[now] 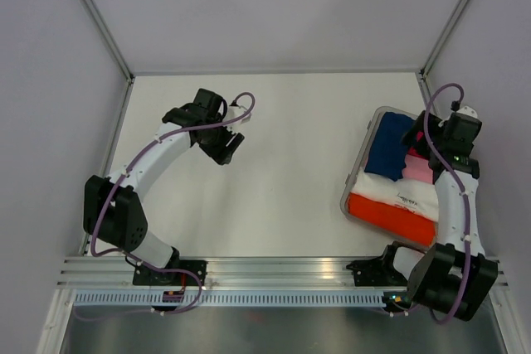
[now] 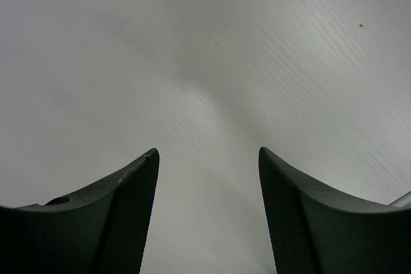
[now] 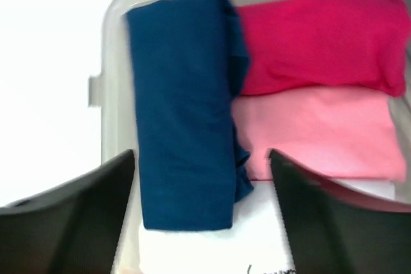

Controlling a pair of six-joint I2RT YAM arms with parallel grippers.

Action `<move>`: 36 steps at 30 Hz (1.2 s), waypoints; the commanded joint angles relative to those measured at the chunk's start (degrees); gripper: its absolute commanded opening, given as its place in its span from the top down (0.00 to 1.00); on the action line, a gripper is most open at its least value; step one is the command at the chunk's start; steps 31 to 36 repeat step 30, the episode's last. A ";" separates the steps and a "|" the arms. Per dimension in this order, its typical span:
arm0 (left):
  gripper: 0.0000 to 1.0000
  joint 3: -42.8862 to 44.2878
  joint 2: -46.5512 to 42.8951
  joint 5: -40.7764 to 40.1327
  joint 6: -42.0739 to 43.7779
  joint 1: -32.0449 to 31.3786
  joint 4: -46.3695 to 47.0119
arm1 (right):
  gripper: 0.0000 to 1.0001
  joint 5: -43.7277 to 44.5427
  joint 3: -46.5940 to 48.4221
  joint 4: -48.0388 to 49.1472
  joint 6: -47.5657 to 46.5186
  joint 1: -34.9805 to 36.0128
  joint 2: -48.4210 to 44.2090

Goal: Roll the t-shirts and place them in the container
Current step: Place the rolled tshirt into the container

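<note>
Several rolled t-shirts lie packed in a clear bin (image 1: 357,173) at the right. The navy tee (image 1: 390,147) (image 3: 183,107) lies along the bin's far-left side, on top of the white tee (image 1: 398,192) (image 3: 212,248). Beside it are the magenta tee (image 3: 318,40) and the pale pink tee (image 3: 321,133), and the orange-red tee (image 1: 392,217) lies nearest the arms. My right gripper (image 1: 429,137) (image 3: 202,152) hovers open above the navy roll, holding nothing. My left gripper (image 1: 226,147) (image 2: 209,152) is open over bare table, far from the bin.
The bin's rim (image 3: 109,62) shows in the right wrist view, with white table beyond it. Grey walls close in the table at the back and on both sides. A metal rail (image 1: 274,275) runs along the near edge.
</note>
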 commanded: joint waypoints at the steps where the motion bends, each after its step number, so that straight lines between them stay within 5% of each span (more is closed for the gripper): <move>1: 0.31 -1.92 -2.44 -3.07 -3.60 1.64 2.49 | 0.04 -1.45 1.34 -0.06 -7.63 5.49 -6.04; 5: 0.31 -4.20 -3.85 -4.93 -5.54 3.40 3.11 | 0.02 -0.59 -3.31 -2.08 -7.91 7.53 -13.24; 15: 0.31 -12.19 -9.73 -10.99 -8.00 12.18 6.19 | 0.02 18.39 -10.44 -11.67 3.86 8.24 -25.73; 36: 0.30 -16.86 -15.10 -9.68 -7.65 13.51 8.04 | 0.02 23.86 -12.38 -11.14 8.62 8.32 -34.18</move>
